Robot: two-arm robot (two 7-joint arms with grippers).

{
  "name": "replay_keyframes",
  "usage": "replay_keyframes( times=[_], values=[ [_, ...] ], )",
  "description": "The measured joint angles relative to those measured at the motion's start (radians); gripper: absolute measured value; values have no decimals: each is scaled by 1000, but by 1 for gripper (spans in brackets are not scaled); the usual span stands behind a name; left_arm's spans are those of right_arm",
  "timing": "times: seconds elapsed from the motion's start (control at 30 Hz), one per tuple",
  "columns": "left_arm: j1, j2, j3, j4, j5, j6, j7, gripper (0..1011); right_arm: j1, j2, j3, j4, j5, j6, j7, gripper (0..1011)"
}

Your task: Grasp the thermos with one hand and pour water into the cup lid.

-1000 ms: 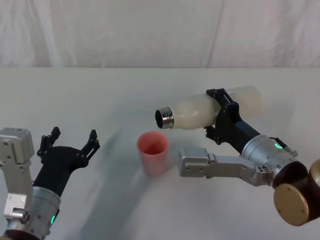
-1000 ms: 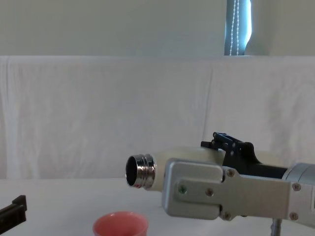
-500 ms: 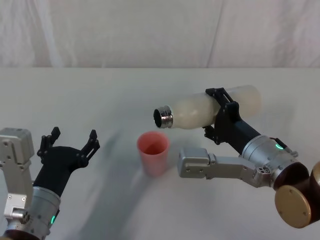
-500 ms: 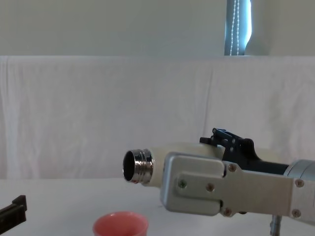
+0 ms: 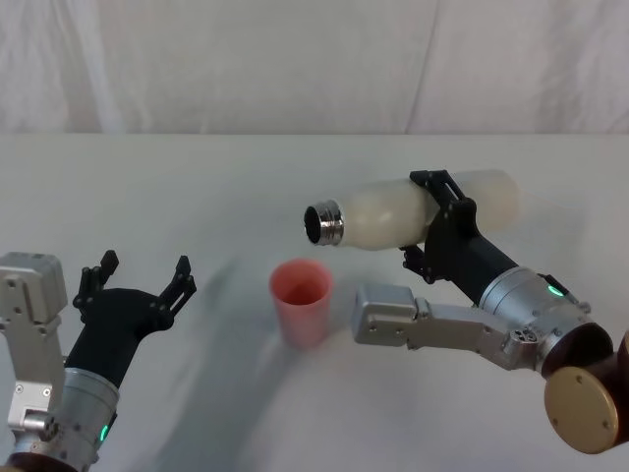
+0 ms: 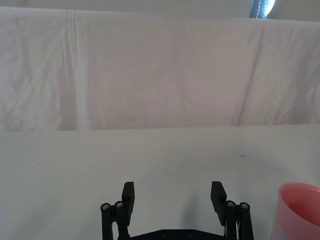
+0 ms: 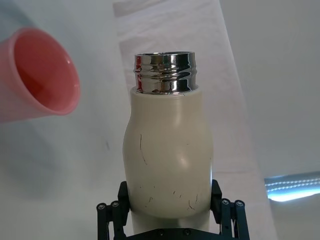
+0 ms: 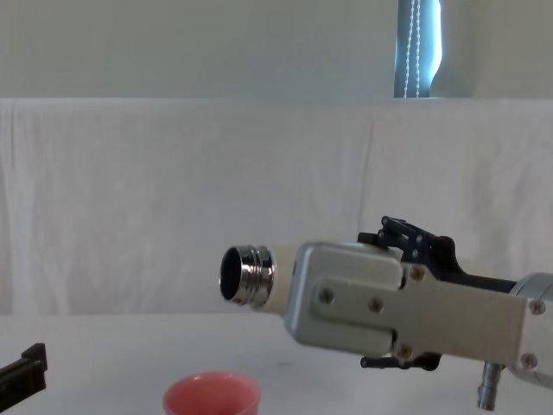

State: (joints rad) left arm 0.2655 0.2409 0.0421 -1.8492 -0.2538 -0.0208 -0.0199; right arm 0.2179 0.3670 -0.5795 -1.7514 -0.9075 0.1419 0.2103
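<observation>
1. Between the fingers of the right gripper (image 5: 432, 221), the thermos (image 5: 413, 211) lies close to horizontal above the table (image 5: 197, 187), clamped around its cream body on both sides. In the right wrist view the black fingers (image 7: 112, 215) press against the lower body of the thermos (image 7: 167, 160).
2. Chrome neck of the thermos points away from the right gripper toward the robot's left, mouth open, no cap on it. In the chest view the thermos (image 8: 259, 277) holds its neck roughly level, tipped slightly up.
3. Cup lid (image 5: 301, 300) stands upright on the table, below the thermos mouth and a little nearer the robot than it, ahead of the right gripper on its left side. Not touching the thermos. Its pink rim (image 8: 212, 393) sits well below the neck in the chest view.
4. Inside of the cup lid (image 7: 45, 75) looks pink and bare in the right wrist view; cannot tell whether any water is in it. No stream visible at the neck.
5. Left gripper (image 5: 138, 280) hovers low over the table to the left of the cup lid, fingers spread wide, holding nothing. Cup lid (image 6: 300, 212) is just beside one fingertip (image 6: 218, 192) in the left wrist view, apart from it.
</observation>
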Motion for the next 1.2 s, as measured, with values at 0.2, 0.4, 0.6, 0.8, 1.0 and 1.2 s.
replay_keyframes(
  times=[0.2,0.4,0.6,0.8,1.0,1.2],
  values=[
    [0,0,0,0,0,0,0,1001,-26,-27,36,-7,61,12,0,959],
    [0,0,0,0,0,0,0,1001,-45,-46,63,-8,105,15,-1,959],
    [0,0,0,0,0,0,0,1001,-67,-66,94,-15,169,7,-1,959],
    [0,0,0,0,0,0,0,1001,-82,-88,125,-23,245,8,19,959],
    [0,0,0,0,0,0,0,1001,-87,-104,159,-28,344,11,67,959],
    [0,0,0,0,0,0,0,1001,-89,-112,185,-32,438,13,104,959]
  ],
)
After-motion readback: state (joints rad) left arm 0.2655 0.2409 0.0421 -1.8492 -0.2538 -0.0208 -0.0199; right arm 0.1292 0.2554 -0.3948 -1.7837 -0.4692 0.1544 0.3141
